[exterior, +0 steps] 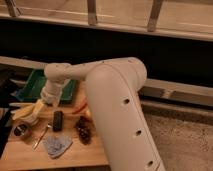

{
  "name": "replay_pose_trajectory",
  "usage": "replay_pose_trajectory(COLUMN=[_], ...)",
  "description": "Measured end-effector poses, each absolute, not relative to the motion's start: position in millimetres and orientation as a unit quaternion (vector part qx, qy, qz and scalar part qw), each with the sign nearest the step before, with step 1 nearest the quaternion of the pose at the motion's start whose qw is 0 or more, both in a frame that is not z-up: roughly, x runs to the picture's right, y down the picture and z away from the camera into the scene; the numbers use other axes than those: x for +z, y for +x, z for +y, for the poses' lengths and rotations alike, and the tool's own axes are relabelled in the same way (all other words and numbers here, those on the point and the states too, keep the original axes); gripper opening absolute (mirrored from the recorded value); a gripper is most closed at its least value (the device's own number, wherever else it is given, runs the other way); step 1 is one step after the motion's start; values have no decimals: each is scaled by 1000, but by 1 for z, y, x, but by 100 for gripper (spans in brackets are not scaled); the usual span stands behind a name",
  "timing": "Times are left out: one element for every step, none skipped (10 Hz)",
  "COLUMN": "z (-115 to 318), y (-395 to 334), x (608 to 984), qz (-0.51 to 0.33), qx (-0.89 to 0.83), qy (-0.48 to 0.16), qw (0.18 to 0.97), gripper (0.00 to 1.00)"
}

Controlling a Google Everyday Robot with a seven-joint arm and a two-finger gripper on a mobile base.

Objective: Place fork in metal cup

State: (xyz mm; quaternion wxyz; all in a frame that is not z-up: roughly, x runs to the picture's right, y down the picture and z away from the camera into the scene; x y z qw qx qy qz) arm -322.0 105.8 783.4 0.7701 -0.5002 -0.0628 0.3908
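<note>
The fork, slim and silvery, lies slanted on the wooden board just left of a black bar. The metal cup, small with a dark inside, stands at the board's left edge, a short way left of the fork. My gripper hangs at the end of the big white arm, over the back of the board. It is above and behind the fork, up and to the right of the cup. It stands open and holds nothing.
A yellow and white object sits right by the gripper, behind the cup. A green tray lies at the back. A blue-grey cloth, dark grapes and an orange piece share the board.
</note>
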Motion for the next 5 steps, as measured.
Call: replay_pose_trajectory(z=[110,114,116,119,123], y=[-335,-342,-345,-348,-353], x=[785,785,787,789,791], qz=[-67,-69,-71,-74,-77], qx=[382,376,372,366,360], qy=[-508,-514,-517,-523,-528], qw=[769,768,767,766,765], gripper=[73,73,73,73,73])
